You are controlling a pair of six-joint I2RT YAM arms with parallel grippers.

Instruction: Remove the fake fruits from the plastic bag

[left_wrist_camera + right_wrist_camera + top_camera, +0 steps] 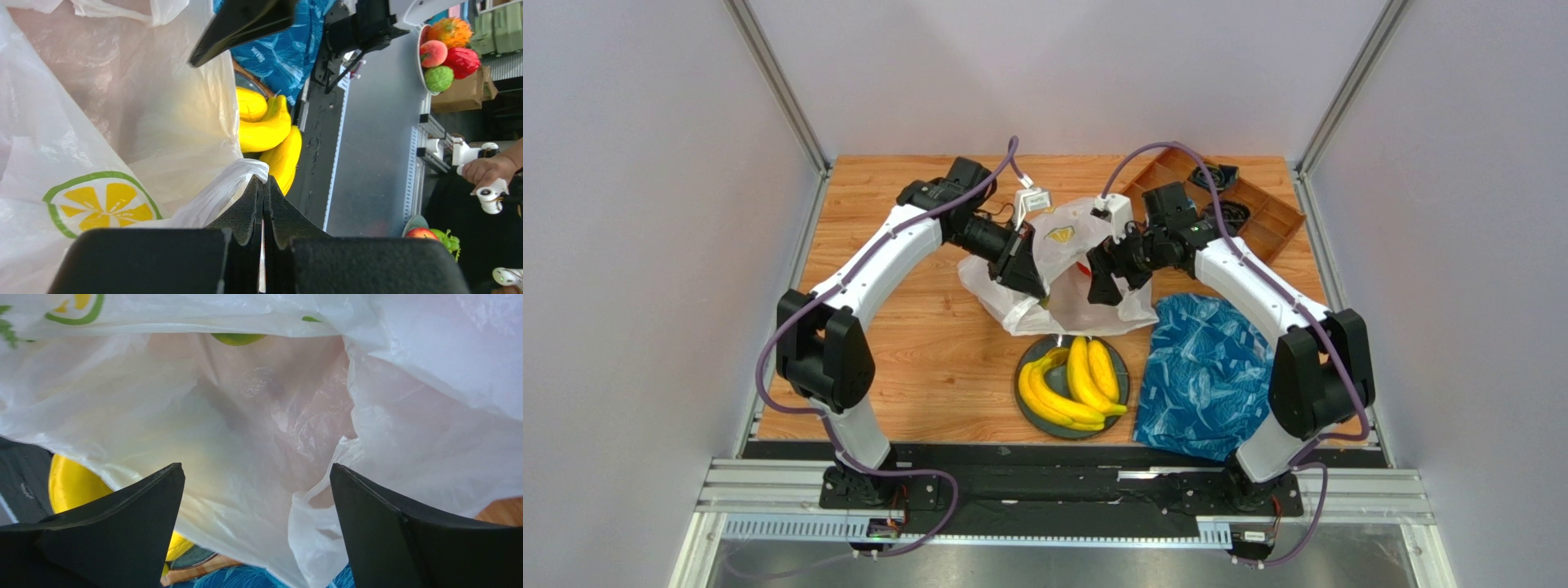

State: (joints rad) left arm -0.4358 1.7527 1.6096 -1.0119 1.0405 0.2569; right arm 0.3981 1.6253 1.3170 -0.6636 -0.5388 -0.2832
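Nearest the lens in the left wrist view, the left claw (pixel 264 190) is seen clamped shut on a twisted fold of the plastic bag (pixel 123 122), which is held up at mid-frame in the overhead view, toward the far side of the counter (pixel 891 355). In the right wrist view, the right claw (pixel 256 471) is shown with its jaws spread wide before the bag's slack white wall, nothing gripped between them. Part of the job is judged done: two banana bunches (pixel 1071 382) are seen lying together on one dark round plate (pixel 1117 358) at lower centre, just below the bag and outside it. A single reddish shape (pixel 1071 290) can be made out through the thin plastic, so at least one fruit is taken to be left inside; how many more cannot be told. One blue patterned cloth (pixel 1204 368) is seen at lower right beside the plate.
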